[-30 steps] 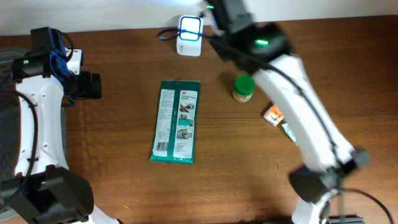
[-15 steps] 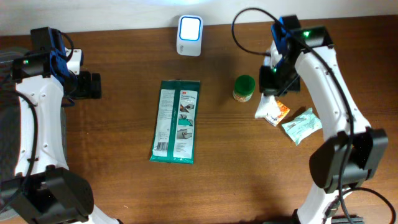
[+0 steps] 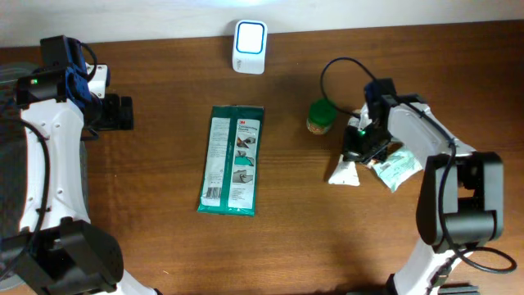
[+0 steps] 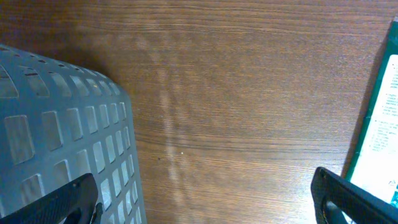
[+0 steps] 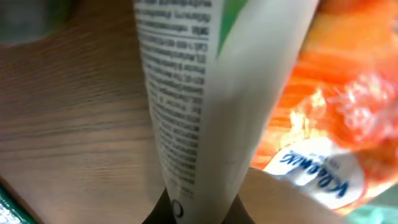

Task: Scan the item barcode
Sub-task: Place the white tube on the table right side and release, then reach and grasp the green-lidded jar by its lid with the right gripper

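A white and orange snack packet (image 3: 344, 172) lies at the table's right, and my right gripper (image 3: 361, 150) is shut on a white tube beside it. In the right wrist view the tube (image 5: 205, 93) fills the middle of the frame, its printed white side rising from the pinched jaws of my right gripper (image 5: 198, 211). The white scanner (image 3: 250, 47) with a lit blue face stands at the back centre. My left gripper (image 3: 119, 113) hangs open at the far left with nothing in it; in the left wrist view its fingertips (image 4: 68, 202) frame bare wood.
A long green wipes pack (image 3: 233, 160) lies mid-table, and its edge (image 4: 382, 124) shows in the left wrist view. A green-lidded jar (image 3: 321, 116) stands left of the right gripper. A teal packet (image 3: 399, 166) lies beside it. A grey slotted basket (image 4: 62, 124) sits at the left.
My right arm has swung from the scanner at the back down to the front right. The held white tube has moved with it. The left arm has not moved.
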